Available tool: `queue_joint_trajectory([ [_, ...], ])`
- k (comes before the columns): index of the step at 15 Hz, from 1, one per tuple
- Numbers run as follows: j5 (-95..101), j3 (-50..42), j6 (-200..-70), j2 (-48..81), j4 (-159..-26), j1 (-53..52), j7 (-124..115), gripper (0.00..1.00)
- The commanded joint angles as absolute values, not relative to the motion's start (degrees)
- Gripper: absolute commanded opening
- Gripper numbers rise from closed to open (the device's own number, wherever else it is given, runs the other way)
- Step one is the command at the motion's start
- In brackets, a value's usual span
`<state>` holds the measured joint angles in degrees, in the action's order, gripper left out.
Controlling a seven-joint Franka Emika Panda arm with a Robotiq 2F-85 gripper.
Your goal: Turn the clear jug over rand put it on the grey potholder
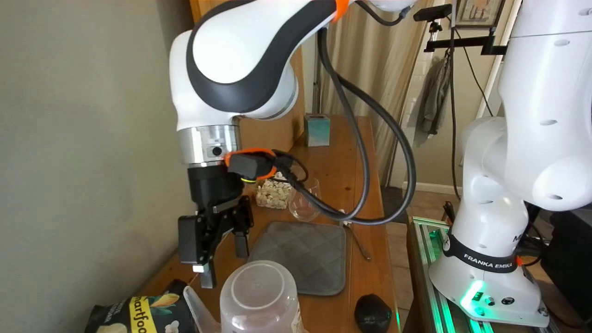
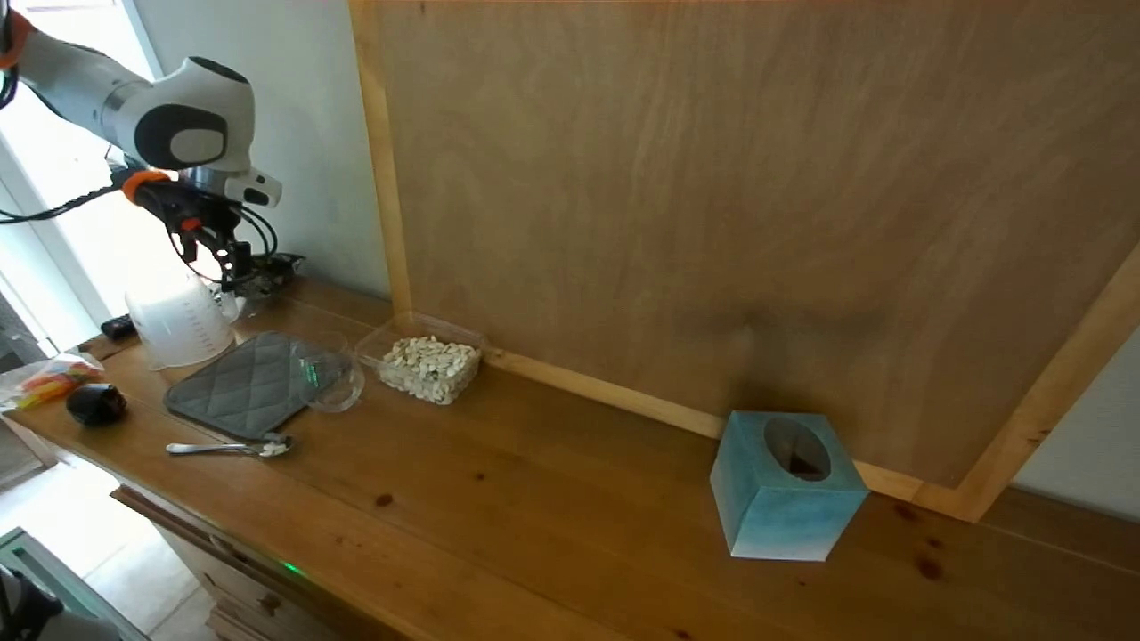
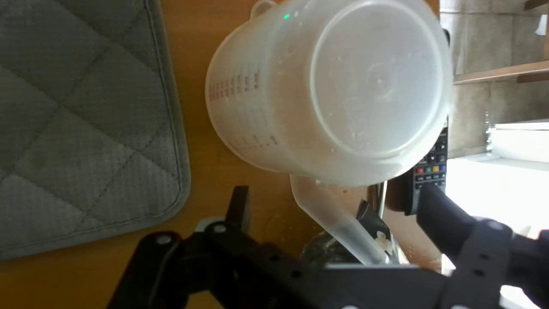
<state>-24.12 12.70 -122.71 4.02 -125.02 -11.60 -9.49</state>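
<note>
Because the fingers [image 3: 239,208] are spread with nothing held, the next move seems to be a grasp on the clear measuring jug [image 3: 330,92], which stands mouth-down on the wooden surface [image 2: 534,481], just beside the quilted grey potholder [image 3: 85,120], not on it. Its axis looks upright; its handle [image 3: 326,216] juts out sideways and, in the wrist view, shows between the fingers, likely the part to grasp.

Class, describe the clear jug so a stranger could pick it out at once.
Start at the long wooden counter and find the square grey potholder on it. Beside that, the clear jug stands upside down, base up. Unlike the small clear glass, it is big, frosted and printed with measuring marks.
</note>
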Motion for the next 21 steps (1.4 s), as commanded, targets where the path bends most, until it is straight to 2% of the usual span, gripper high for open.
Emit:
queue_joint_trajectory([
  [1,-17.4,12.6,-119.1,8.7,-118.1,-12.8,-14.2,1.0],
  [6,-15.1,12.7,-116.9,12.7,-113.0,-13.8,-14.4,1.0],
  [8,-15.4,12.7,-116.6,13.9,-111.7,-14.0,-13.9,0.74],
  [13,-16.1,12.5,-115.5,15.5,-109.9,-14.0,-13.5,0.38],
  [15,-17.1,12.5,-114.8,15.6,-109.7,-13.6,-12.5,0.76],
  [16,-17.1,12.3,-114.6,15.4,-110.0,-13.4,-12.6,0.77],
  [18,-17.6,12.2,-114.4,14.9,-110.3,-13.1,-12.1,0.37],
  [19,-18.0,12.2,-114.4,14.7,-110.5,-12.9,-11.7,0.36],
  [21,-18.3,12.2,-114.3,14.7,-110.5,-12.6,-11.5,0.22],
])
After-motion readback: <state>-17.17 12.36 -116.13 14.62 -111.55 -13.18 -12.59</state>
